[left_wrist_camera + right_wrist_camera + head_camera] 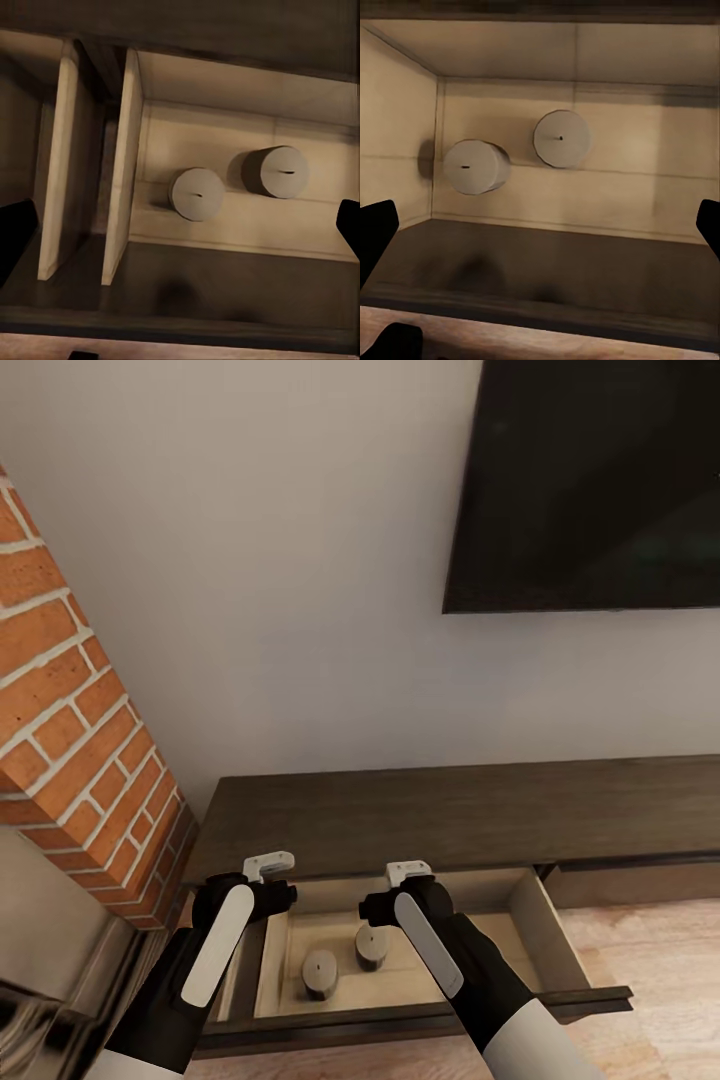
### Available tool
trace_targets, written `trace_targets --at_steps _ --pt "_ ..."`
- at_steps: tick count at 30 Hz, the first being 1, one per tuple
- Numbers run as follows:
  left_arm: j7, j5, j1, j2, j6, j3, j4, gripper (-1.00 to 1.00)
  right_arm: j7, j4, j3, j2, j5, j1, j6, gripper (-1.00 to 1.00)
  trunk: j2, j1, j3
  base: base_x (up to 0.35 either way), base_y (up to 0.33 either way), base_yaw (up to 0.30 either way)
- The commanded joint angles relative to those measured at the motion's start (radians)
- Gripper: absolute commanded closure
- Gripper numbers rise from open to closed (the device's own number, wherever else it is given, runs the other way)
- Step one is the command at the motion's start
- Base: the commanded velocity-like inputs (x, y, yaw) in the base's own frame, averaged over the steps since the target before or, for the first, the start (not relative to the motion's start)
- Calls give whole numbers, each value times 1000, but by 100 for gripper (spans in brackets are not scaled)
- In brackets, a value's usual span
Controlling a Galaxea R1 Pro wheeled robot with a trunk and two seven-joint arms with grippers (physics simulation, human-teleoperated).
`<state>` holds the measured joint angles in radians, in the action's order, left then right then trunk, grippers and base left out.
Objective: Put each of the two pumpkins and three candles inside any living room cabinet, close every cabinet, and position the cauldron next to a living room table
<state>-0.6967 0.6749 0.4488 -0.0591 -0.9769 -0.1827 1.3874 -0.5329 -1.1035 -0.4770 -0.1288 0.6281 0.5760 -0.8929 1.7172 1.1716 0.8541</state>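
Now both arms hang over the open drawer (545, 930) of the dark cabinet (450, 810). Two candles stand upright on its beige floor, near each other but apart: one (320, 972) nearer the drawer front, the other (370, 948) just behind it. Left gripper (268, 866) and right gripper (408, 873) both have their fingers spread wide, holding nothing. Brick column (70, 760) on the left, dark screen (590, 480) on the wall above.
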Motion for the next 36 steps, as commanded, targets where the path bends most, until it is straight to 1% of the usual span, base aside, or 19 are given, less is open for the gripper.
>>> trace_targets --at_steps 1,36 --pt "-10 10 1 0 -2 -1 1 -100 -10 -1 -2 0 10 1 -1 -100 -7 -4 -2 0 0 0" --pt "-10 9 1 2 -2 1 1 -100 -10 -1 -2 0 9 1 -1 -100 -252 -138 -112 0 0 0"
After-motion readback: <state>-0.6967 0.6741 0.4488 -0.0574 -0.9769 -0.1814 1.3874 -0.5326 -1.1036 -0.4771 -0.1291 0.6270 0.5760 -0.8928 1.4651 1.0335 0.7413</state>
